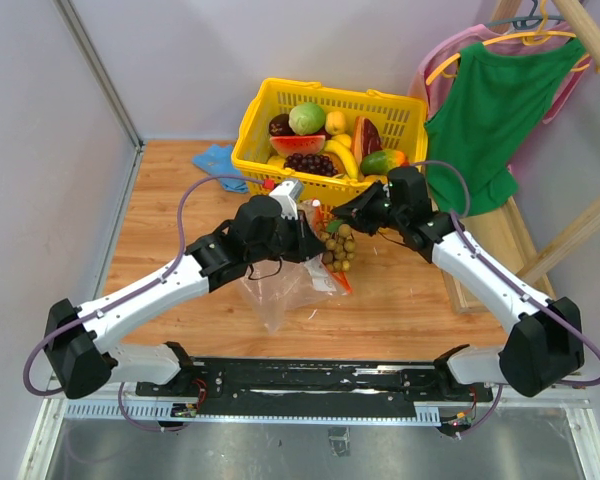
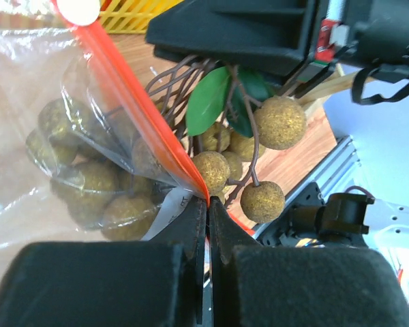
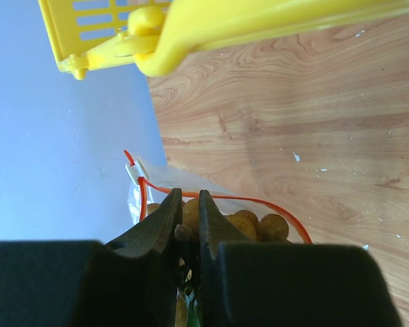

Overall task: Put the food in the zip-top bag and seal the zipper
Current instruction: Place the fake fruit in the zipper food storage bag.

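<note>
Your left hand (image 2: 208,201) is pinched tight on the zipper (image 2: 133,102) of the bag (image 1: 276,292), lifting its mouth above the desk (image 1: 420,300), just in front of the basket (image 1: 265,110). Your right hand (image 3: 189,204) is closed to a bare slit on the stem of the tan ball cluster (image 2: 281,122). The cluster hangs at the mouth, with some balls showing through the plastic and others outside.

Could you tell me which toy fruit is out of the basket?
The cluster of tan-brown balls, hanging from the right gripper at the zip-top bag's mouth; the banana and the rest lie in the yellow basket.
</note>
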Tool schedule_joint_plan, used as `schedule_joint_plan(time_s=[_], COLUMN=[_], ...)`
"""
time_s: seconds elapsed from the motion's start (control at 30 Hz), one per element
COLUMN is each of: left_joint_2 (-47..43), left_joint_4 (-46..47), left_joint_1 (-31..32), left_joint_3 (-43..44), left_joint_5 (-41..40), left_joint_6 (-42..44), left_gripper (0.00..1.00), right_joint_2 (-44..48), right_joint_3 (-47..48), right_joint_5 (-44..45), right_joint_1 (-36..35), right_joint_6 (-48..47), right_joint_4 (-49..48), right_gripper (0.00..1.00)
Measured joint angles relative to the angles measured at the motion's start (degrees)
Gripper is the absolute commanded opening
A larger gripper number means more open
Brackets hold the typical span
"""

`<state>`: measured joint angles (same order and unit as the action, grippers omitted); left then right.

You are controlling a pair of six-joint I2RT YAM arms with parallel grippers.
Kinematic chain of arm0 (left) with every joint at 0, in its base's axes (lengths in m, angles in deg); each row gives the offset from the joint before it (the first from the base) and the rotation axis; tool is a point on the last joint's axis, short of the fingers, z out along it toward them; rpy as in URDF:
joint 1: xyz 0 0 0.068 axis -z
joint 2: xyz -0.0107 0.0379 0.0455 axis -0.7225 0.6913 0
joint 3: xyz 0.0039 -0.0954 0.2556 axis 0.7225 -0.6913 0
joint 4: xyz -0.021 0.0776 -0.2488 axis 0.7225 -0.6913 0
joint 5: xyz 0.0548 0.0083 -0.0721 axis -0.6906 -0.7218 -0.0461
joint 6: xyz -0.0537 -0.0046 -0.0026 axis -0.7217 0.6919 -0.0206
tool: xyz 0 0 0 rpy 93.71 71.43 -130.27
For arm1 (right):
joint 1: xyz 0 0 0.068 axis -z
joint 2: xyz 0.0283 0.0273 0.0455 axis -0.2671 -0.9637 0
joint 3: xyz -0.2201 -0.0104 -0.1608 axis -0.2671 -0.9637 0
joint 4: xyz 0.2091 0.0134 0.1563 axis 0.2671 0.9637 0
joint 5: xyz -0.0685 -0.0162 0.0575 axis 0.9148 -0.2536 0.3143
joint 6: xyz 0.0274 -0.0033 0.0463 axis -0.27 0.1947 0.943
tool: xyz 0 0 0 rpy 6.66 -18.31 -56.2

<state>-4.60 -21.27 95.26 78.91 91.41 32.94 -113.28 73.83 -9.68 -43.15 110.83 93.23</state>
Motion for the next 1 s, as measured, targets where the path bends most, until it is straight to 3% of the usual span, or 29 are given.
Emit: schedule_joint_plan(time_s=[1.0], left_joint_2=[-1.8], left_joint_4=[0.4], left_joint_1=[0.0], left_joint_3=[0.0], left_joint_5=[-1.4], left_joint_6=[-0.8], left_gripper=[0.0], right_joint_2=[2.9], right_joint_3=[-1.9], right_joint_5=[9.0], right_joint_1=[0.0], right_joint_6=[-6.8], right_joint_4=[6.5], right_gripper=[0.01])
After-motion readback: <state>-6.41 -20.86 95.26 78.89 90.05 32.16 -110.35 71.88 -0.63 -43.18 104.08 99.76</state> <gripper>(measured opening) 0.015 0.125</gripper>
